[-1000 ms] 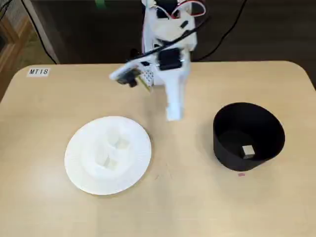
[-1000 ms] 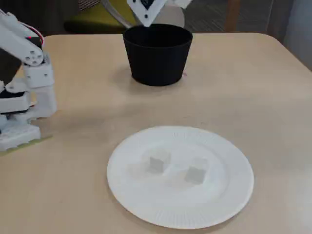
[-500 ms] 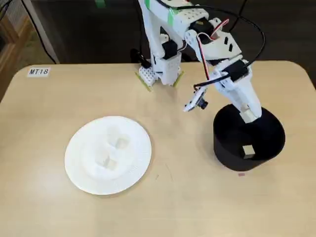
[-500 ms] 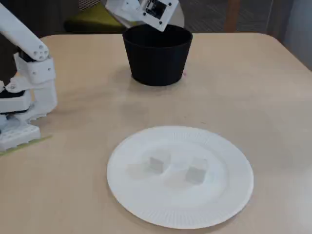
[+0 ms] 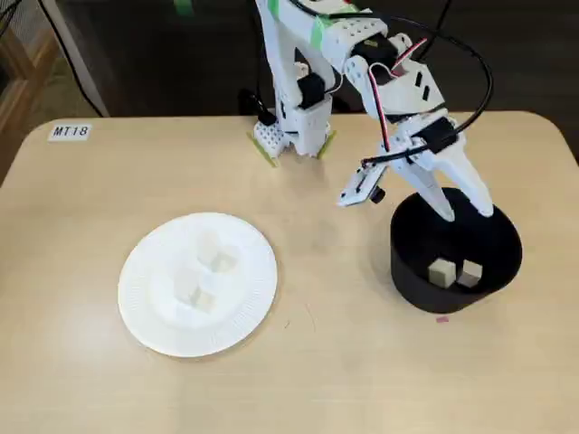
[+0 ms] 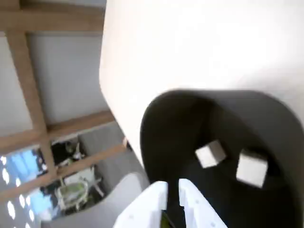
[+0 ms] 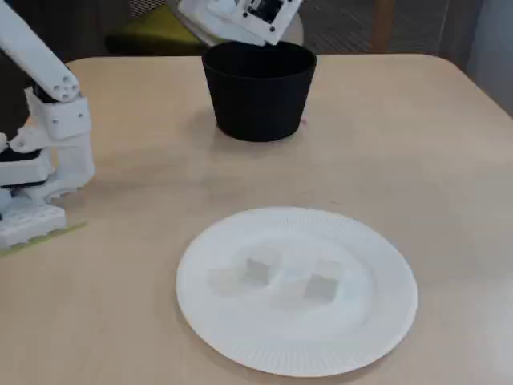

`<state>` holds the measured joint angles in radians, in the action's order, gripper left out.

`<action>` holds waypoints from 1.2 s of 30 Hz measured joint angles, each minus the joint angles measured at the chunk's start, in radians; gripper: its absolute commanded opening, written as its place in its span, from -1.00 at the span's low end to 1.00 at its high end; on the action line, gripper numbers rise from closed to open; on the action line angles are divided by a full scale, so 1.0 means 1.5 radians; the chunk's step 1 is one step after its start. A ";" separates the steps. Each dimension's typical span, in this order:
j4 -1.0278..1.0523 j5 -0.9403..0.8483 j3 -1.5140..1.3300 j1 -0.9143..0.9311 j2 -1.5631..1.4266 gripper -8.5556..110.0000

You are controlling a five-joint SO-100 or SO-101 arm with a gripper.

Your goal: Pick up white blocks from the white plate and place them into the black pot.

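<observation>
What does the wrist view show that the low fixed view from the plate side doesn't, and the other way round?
Only the wrist view looks inside the black pot: two white blocks on its floor, below the open gripper. Only the low fixed view shows the white plate with two blocks and the arm's base. Both show the pot and the tan table.

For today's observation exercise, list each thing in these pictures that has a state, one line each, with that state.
End effector: open, empty, above the pot's far rim.
Black pot: upright, no lid, holding two blocks.
Blocks in the pot: two, lying apart on the bottom.
White plate: flat on the table, holding blocks.
Blocks on the plate: two, loose, apart, near the middle.
</observation>
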<state>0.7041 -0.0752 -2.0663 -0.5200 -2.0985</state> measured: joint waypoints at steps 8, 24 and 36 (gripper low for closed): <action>0.251 -0.037 0.154 0.316 0.049 -0.90; 0.460 -0.108 0.350 0.628 0.353 -0.34; 0.510 -0.150 0.517 0.657 0.518 -0.30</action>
<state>1.4696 -0.3007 -1.2901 0.4648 -1.3208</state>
